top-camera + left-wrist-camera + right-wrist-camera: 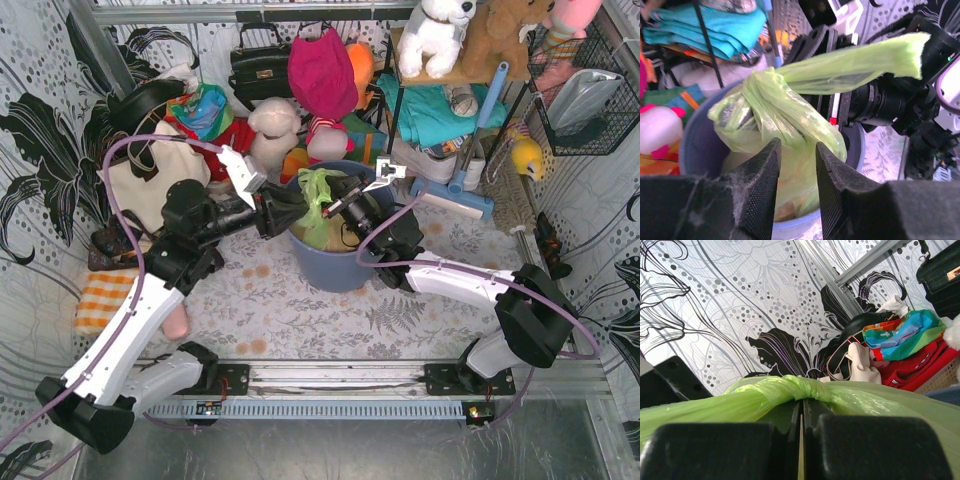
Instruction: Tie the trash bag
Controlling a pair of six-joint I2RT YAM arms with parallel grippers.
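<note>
Left jaws apart beside knotted trash bag [785,107]

trash bag [318,205] | light-green, translucent | neck knotted, one tail stretched sideways | in blue-grey bin [335,268]

The trash bag [318,203] sits in the bin [335,268] on the tabletop [300,312], between left tool [293,211] and right tool [336,207]; toys [275,130] lie behind.

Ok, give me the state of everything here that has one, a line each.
trash bag, in the bin, neck gathered into a knot, one tail stretched sideways.
left gripper, jaws open, bag film showing between them.
right gripper, jaws shut on the bag's tail.
bin, upright, bag inside.
</note>
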